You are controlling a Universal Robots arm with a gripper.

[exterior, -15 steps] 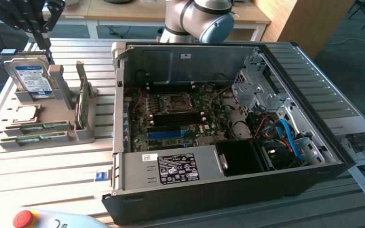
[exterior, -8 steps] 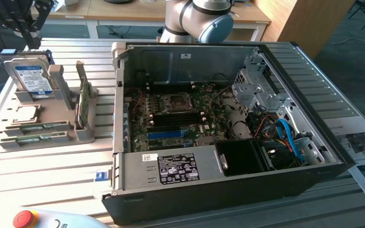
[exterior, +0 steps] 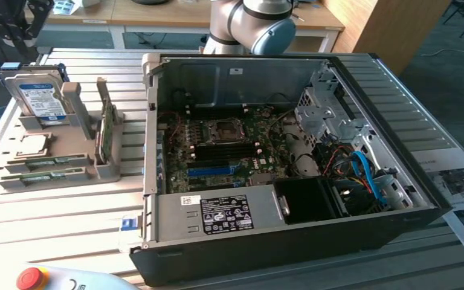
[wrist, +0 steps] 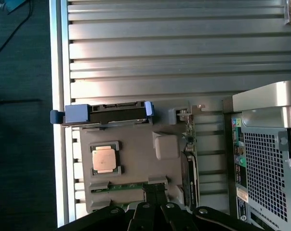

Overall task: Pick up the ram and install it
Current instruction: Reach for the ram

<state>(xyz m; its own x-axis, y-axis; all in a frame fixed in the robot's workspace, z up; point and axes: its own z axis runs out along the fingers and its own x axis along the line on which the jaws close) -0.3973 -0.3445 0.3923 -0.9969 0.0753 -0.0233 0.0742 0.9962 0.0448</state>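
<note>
Two ram sticks stand on their long edges in the front slots of a grey holder at the exterior view's left. They are thin green boards with dark chips. In the wrist view one ram stick shows as a green strip in the holder. My gripper hangs well above that strip, its black fingers shut together with nothing between them. The arm's elbow rises behind the computer case.
An open computer case with its motherboard fills the middle. The holder also carries a hard drive, a processor chip and a green card on edge. A red stop button sits in front.
</note>
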